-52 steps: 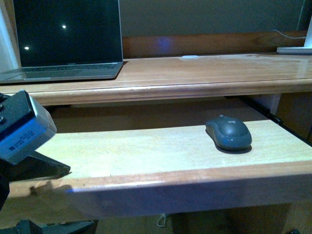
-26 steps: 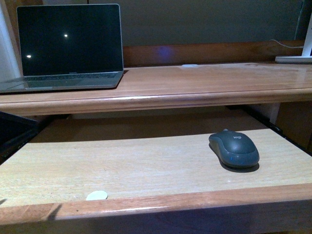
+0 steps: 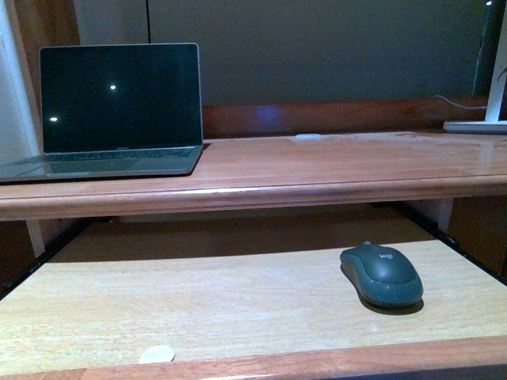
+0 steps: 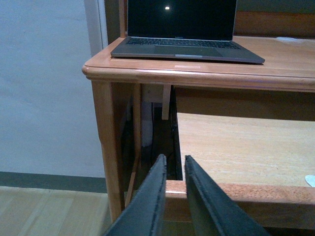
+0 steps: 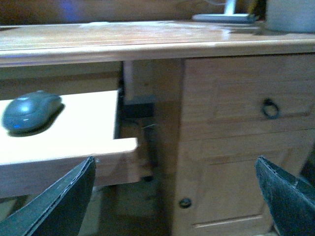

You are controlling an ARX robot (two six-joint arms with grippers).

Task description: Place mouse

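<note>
The dark grey-blue mouse (image 3: 381,274) lies on the pulled-out light wood keyboard tray (image 3: 198,305), toward its right end. It also shows in the right wrist view (image 5: 30,111). Neither gripper shows in the front view. My left gripper (image 4: 173,164) is slightly open and empty, low before the tray's left front corner (image 4: 197,189). My right gripper (image 5: 174,169) is open and empty, low in front of the desk's drawer cabinet, right of the tray's right end and apart from the mouse.
An open laptop (image 3: 119,111) with a dark screen stands on the desk top (image 3: 333,162) at the left. A white lamp base (image 3: 475,125) is at the far right. A small white disc (image 3: 157,355) lies near the tray's front edge. A drawer with a ring pull (image 5: 269,108) is under the desk top.
The front view has tilted up, so desk, laptop and mouse sit lower in frame. The left arm's camera block, at the left edge a second ago, is out of view.
</note>
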